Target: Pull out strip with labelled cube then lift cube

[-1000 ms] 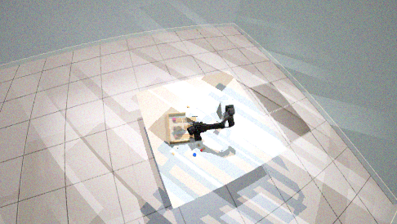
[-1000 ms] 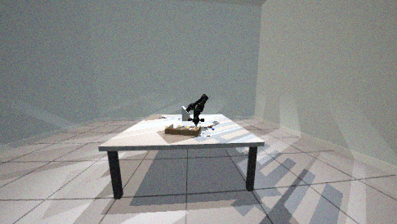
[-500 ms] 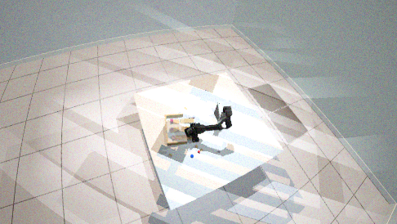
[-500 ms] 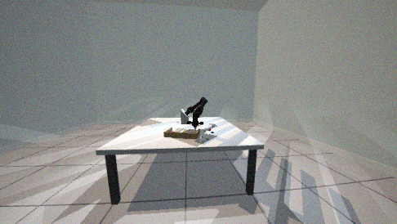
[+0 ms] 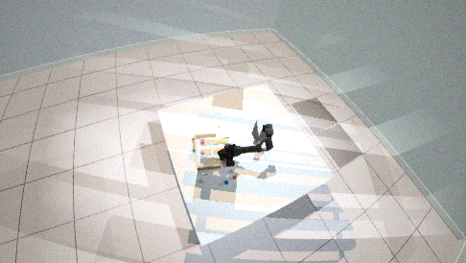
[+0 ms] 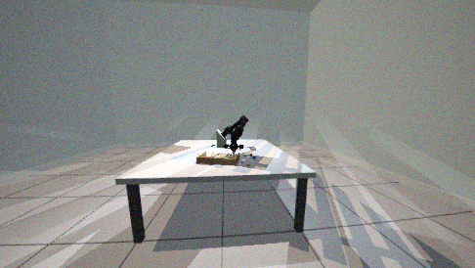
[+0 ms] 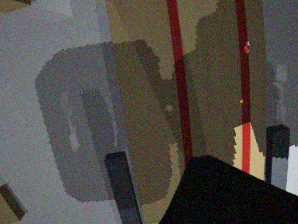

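- Misidentification is the first danger: two pink-topped spots, perhaps cubes, sit on the pale strips, but no label is legible, so I cannot tell which is the labelled cube or which strip is whole.
- Shadow covers much of the red-lined strip in the wrist view; a split there could pass unnoticed, and pulling would bring only part of it.
- Open fingers, with nothing visible gripped, could scrape or nudge a neighbouring strip if lowered or dragged off line.
- A crooked pull might jam against the wooden tray or tip the cube off.
- The tray lies near the tabletop's left edge in the top view, its near edge in the exterior view.
- The black arm reaches towards that edge, bent high, fingers pointing down over the tray's strip side.
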`<state>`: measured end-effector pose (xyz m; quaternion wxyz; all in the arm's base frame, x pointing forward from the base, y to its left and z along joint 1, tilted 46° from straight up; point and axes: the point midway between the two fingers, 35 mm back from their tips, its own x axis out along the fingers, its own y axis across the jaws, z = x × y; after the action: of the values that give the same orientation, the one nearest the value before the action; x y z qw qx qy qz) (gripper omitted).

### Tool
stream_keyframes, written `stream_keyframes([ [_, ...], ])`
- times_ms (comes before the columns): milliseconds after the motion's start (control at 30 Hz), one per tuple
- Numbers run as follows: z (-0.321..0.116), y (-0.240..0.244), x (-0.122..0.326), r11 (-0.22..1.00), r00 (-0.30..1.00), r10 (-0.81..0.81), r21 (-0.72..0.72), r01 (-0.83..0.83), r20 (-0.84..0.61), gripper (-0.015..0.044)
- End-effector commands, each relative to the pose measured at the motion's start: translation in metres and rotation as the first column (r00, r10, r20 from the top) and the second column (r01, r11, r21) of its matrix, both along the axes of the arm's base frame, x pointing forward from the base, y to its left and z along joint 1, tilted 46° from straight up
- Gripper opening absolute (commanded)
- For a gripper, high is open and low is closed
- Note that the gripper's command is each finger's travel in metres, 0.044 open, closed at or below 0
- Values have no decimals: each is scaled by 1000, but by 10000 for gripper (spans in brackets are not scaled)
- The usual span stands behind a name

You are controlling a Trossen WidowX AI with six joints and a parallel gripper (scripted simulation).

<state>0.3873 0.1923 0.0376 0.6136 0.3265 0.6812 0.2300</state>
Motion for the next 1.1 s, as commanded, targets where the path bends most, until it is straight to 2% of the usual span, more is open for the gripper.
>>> stream_keyframes([
  [0,-2,2,0,1000,1000,3,-4,-3,0,0],
  [667,-3,4,3,1000,1000,3,-4,-3,0,0],
  [1067,-1,6,-14,1000,1000,3,-4,-3,-1,0],
])
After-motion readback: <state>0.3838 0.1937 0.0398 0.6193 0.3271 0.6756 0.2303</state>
